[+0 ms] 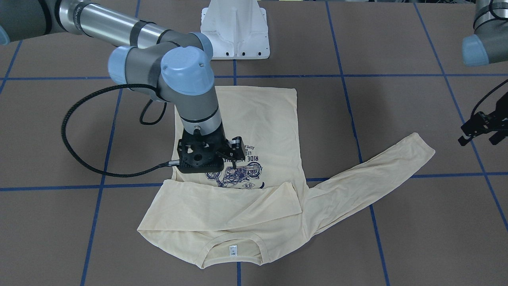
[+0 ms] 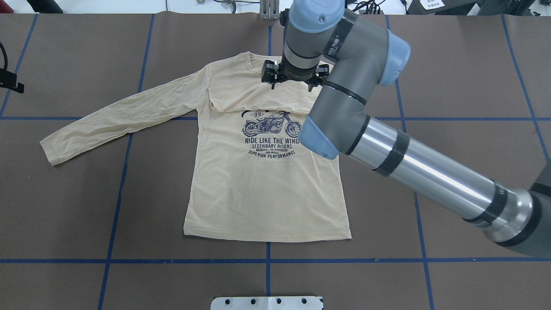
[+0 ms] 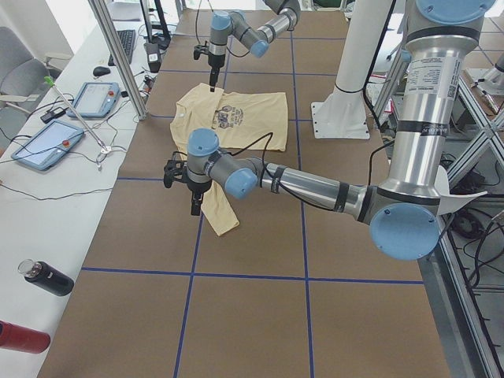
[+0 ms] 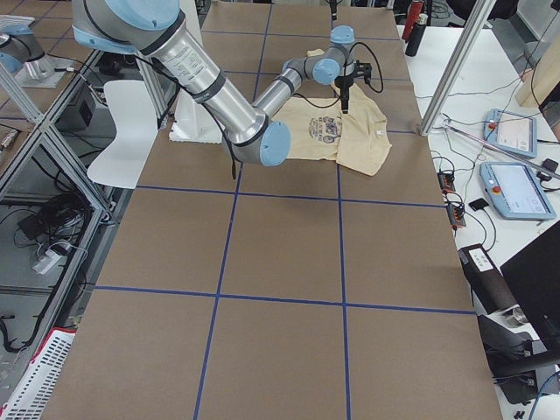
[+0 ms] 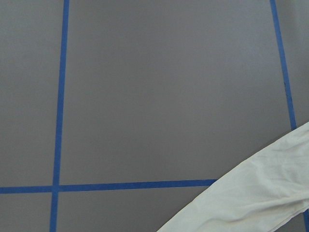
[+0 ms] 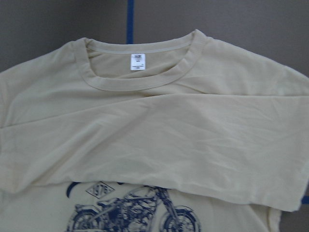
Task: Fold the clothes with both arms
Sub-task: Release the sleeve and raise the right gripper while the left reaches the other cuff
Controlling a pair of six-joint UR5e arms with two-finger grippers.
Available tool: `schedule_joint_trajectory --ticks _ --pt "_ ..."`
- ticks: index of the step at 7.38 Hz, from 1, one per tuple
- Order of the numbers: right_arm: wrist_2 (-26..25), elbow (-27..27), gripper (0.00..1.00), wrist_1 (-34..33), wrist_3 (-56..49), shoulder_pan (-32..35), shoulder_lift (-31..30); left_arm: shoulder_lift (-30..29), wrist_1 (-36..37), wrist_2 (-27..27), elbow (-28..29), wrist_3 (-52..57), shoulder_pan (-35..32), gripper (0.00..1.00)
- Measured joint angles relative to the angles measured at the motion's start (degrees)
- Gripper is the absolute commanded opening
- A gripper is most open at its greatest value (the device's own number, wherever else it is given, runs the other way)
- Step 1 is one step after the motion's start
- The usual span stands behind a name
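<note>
The cream-yellow shirt (image 2: pixel 258 189) lies flat on the brown table, motorcycle print up, collar and white neck label (image 6: pixel 137 61) at the far edge from the robot. One sleeve (image 2: pixel 258 101) is folded across the chest above the print. The other sleeve (image 2: pixel 120 116) stretches out flat toward the left arm's side. My right gripper (image 2: pixel 291 86) hangs open high above the shirt near the collar, holding nothing. My left gripper (image 1: pixel 478 139) hovers open beyond the outstretched sleeve's cuff (image 1: pixel 420 149), and its wrist view catches only the sleeve (image 5: pixel 256 198).
Blue tape lines (image 2: pixel 267 260) divide the table into squares. The white pedestal base (image 1: pixel 235 29) stands at the robot's edge of the table. A side bench beyond the collar side holds tablets (image 3: pixel 47 142) and bottles (image 3: pixel 47 277).
</note>
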Motion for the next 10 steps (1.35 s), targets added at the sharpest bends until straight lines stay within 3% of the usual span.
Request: schedule_joint_trajectory --ticks 2,4,6,10 --pt "3.6 12.2 1.00 -7.3 -8.5 3.2 -10.4 3.7 -9.8 5.6 0.1 -11.8 5.9 1.00" --pt "5.6 19.9 1.00 -12.3 -14.0 5.0 -16.5 4.4 -13.0 11.6 2.5 -18.2 10.9 1.00" --pt "6.4 22.7 1.00 -13.3 -15.4 5.4 -18.8 4.5 -15.9 14.2 6.2 -19.0 13.2 1.00" --pt "6.7 23.2 1.00 -13.2 -15.5 5.4 -19.5 4.6 -16.9 14.9 8.0 -19.2 17.2 0.97"
